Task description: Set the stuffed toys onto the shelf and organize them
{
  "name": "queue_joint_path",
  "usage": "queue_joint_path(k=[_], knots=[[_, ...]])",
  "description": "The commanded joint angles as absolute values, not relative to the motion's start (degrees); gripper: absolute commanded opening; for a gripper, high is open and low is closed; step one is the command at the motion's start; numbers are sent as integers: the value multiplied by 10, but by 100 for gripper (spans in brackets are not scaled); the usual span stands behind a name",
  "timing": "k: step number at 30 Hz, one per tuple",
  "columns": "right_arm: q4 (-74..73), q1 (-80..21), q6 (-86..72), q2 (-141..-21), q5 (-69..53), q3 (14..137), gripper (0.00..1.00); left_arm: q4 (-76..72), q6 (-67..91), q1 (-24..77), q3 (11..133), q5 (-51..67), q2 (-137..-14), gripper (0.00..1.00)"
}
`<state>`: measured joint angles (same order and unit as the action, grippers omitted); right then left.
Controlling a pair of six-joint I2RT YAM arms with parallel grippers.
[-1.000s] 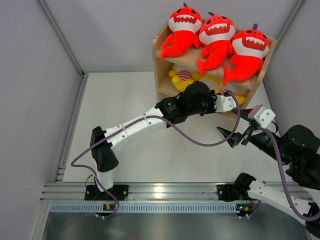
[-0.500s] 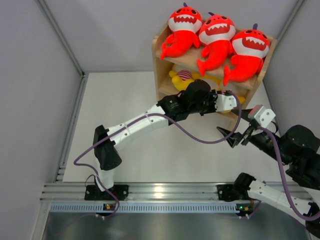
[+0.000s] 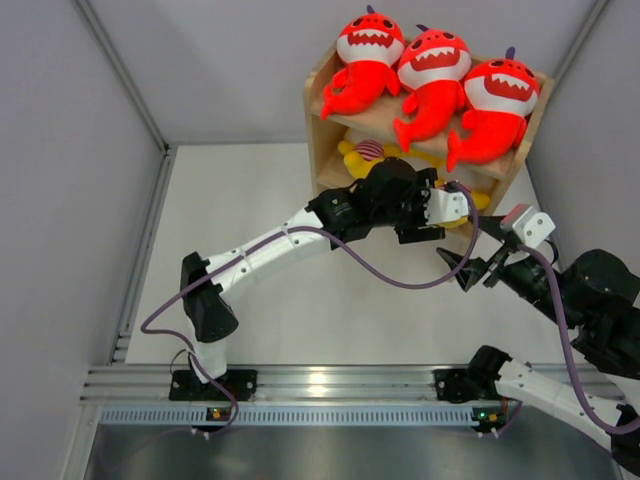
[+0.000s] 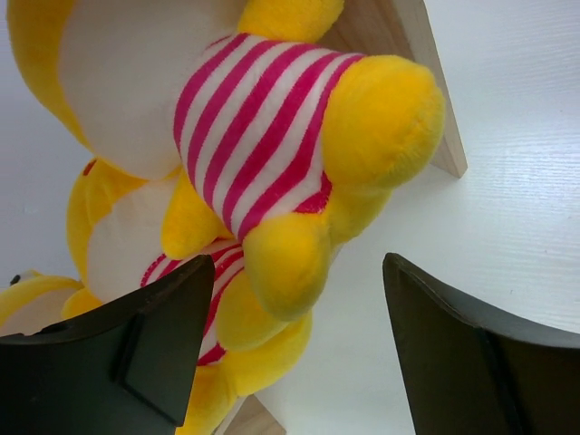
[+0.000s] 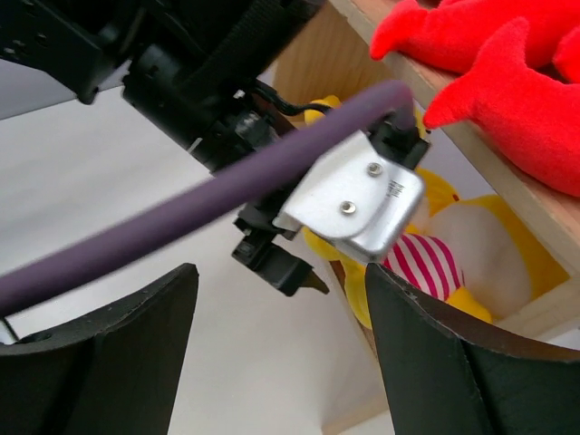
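The wooden shelf (image 3: 318, 130) stands at the back right. Three red sharks (image 3: 432, 75) lie side by side on its top tier. Yellow striped-shirt toys (image 3: 365, 155) fill the lower tier, partly hidden by my left arm. My left gripper (image 3: 425, 212) is at the front of that tier. In the left wrist view it (image 4: 299, 272) is open. One yellow toy (image 4: 272, 127) rests on another (image 4: 118, 245), and its foot hangs between the spread fingers, ungripped. My right gripper (image 3: 458, 272) hovers open and empty just right of the left one (image 5: 277, 299).
Grey walls close in on the left (image 3: 60, 200) and right (image 3: 600, 170). A metal rail (image 3: 320, 385) runs along the near edge. Purple cables (image 3: 390, 280) loop from both arms. The left wrist's camera bracket (image 5: 353, 199) sits close ahead of my right fingers.
My left gripper has opened and let go of the yellow toy at the lower tier, drawing back slightly. The right gripper has stayed almost in place.
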<state>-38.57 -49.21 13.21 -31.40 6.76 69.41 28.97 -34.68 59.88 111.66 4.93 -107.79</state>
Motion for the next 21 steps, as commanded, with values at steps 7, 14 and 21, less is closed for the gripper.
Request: queue_joint_path(k=[7, 14, 21], knots=[[-337, -490, 92, -322, 155, 680, 75, 307, -393, 583, 1110, 57, -995, 82], [-323, -490, 86, -319, 157, 673, 75, 318, -421, 542, 1030, 71, -904, 62], [-308, -490, 96, -341, 143, 661, 75, 319, -474, 467, 1007, 74, -886, 64]])
